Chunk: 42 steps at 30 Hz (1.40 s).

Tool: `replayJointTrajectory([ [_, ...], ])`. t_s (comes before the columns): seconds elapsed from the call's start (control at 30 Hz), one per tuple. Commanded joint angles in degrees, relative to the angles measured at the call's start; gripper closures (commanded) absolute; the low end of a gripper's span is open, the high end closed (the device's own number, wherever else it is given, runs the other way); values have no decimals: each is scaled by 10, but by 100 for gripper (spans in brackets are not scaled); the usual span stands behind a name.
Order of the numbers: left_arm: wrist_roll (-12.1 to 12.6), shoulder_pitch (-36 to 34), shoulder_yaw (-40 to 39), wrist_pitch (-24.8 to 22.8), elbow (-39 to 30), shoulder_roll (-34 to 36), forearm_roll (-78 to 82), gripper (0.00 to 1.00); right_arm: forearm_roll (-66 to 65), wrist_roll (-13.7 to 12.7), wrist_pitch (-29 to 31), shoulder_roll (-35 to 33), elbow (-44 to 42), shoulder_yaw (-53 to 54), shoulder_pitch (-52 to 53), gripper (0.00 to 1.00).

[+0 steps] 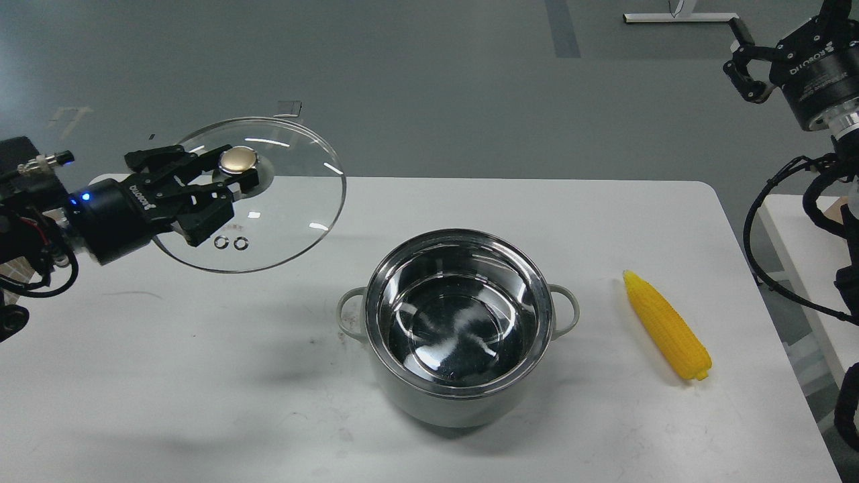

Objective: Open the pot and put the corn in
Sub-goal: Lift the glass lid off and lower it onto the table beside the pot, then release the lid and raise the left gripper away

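Starting on the far side from the corn: your left gripper [225, 178] has its jaws clamped on the gold knob [239, 159] of the glass lid [268, 201], holding it up in the air well off to the left of the pot [463, 329] and slightly tilted, so nothing covers the pot. The pot sits on the white worktop [201, 376] pretty much in the middle, open, shiny inside and empty as far as I can see, with its two little loop handles sticking out left and right. Now the bit that matters: the corn [666, 324] lies flat on the worktop just to the right of the pot, apart from it, not touching the right handle. Its long axis runs diagonally, pointed tip at the far end nearer the pot's side and the blunt end toward you and further right. It's bright yellow, kernels bumpy, roughly as long as the pot is wide, so I'd guess it has to go in tilted or crosswise. Your right gripper [751, 60] is up high, beyond the worktop's far right corner and well apart from the corn; I honestly can't tell how its jaws stand at that angle. It's the free arm and clearly the nearer one, so I'd say the corn is its job, gripping across the cob's middle.
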Motion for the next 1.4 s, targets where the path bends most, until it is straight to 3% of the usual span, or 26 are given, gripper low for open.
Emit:
replayJointTrajectory([
  [0.0, 0, 40, 2, 29, 109, -8, -24, 88, 0, 0, 0, 0, 0, 0, -1, 0],
  [0.13, 0, 102, 2, 49, 163, -36, -50, 88, 0, 0, 0, 1, 2, 0, -1, 0],
  [0.47, 0, 193, 2, 107, 182, -84, -53, 88, 0, 0, 0, 1, 3, 0, -5, 0],
  [0.63, 0, 201, 3, 122, 228, -111, -55, 87, 0, 0, 0, 1, 3, -1, -5, 0],
  [1.03, 0, 211, 10, 122, 232, -138, -56, 81, 0, -1, 0, 4, 3, -1, -13, 0],
  [1.13, 0, 211, 9, 122, 236, -149, -57, 77, 0, 0, 0, 3, 4, -1, -18, 0],
  [1.23, 0, 210, 9, 122, 242, -153, -76, 57, -1, -1, 0, 0, 14, -1, -26, 0],
  [1.37, 0, 210, 10, 122, 242, -151, -97, 51, -1, 0, 0, 0, 22, -1, -33, 0],
])
